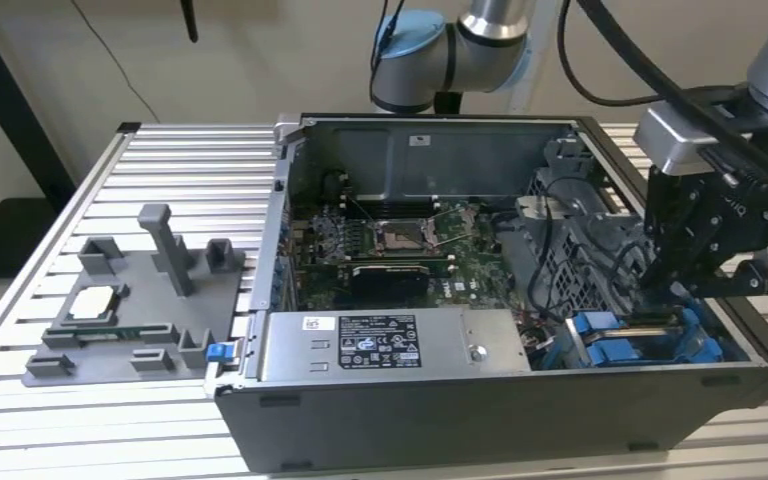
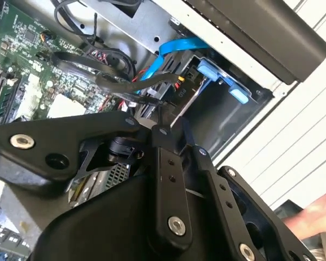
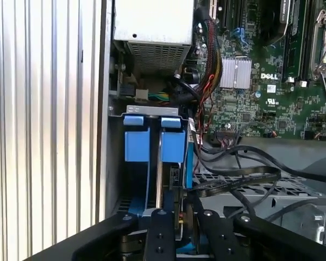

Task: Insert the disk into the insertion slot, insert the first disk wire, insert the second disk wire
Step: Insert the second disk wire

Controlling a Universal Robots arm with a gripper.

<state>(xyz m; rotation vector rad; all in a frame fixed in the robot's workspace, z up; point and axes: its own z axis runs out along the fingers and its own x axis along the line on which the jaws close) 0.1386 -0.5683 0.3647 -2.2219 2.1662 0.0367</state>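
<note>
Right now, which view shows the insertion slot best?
First wrist view: the insertion slot lies open lengthwise, blue rails and tabs clear. The exterior view shows it below the end effector. The second wrist view catches one corner.

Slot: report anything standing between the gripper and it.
Nothing visible does. In the first wrist view the gripper is right at the slot, by its blue rails. Black cables run alongside the slot on the motherboard side, not across its opening.
</note>
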